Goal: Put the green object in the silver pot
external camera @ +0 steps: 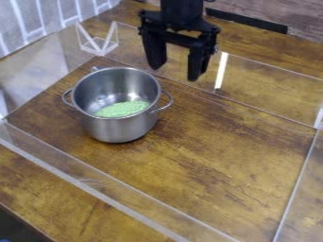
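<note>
1. Because the green piece (123,110) already lies inside the silver pot (116,128), down on its bottom, the job looks finished, and any grip would only be for a correction. The piece shows pale green and roundish, with a matte face, and the pot's wall surrounds it.

2. I judge it light and a little soft, perhaps spongy, so it probably gives under a pinch rather than breaks. Its dull surface suggests decent friction; slipping seems a small worry.

3. If it had to come out, the best hold would be across its narrower width, fingers pointing straight down through the open top (the steel wall is the awkward part, since it leaves limited room beside the piece). A light squeeze should do, and brushing the rim could shift the pot.

4. Up and beyond the pot, clear of its rim, the black gripper (179,59) hangs with its two fingers pointing down toward the wooden table (209,175). They stand wide apart, with nothing between them, and the arm comes in from the top of the view.
</note>
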You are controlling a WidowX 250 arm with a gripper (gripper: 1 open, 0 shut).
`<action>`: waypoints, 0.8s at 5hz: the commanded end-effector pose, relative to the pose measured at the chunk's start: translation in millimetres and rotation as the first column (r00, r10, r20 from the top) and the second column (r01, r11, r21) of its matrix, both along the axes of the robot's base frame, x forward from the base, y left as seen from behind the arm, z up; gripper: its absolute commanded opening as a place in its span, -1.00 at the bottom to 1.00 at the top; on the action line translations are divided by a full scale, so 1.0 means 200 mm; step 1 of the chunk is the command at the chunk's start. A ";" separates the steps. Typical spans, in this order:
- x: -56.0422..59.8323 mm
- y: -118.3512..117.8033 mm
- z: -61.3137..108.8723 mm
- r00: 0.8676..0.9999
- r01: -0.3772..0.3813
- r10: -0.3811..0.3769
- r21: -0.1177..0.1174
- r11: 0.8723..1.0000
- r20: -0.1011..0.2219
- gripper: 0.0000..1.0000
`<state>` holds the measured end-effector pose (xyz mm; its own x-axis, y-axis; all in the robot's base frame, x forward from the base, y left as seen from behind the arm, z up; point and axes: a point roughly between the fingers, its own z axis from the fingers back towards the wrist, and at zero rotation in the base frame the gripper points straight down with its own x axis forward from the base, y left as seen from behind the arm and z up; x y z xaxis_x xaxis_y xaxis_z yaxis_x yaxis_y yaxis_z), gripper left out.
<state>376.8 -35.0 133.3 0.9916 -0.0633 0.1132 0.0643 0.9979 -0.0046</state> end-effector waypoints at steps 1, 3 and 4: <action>-0.01 -0.03 0.07 0.996 0.065 -0.065 0.006 0.998 0.064 1.00; -0.05 0.03 0.15 0.987 0.113 -0.115 0.022 0.993 0.110 1.00; -0.03 0.07 0.21 0.986 0.113 -0.115 0.023 0.993 0.122 1.00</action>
<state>368.4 -22.5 142.2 0.9733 -0.1830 0.1384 0.1828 0.9830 0.0145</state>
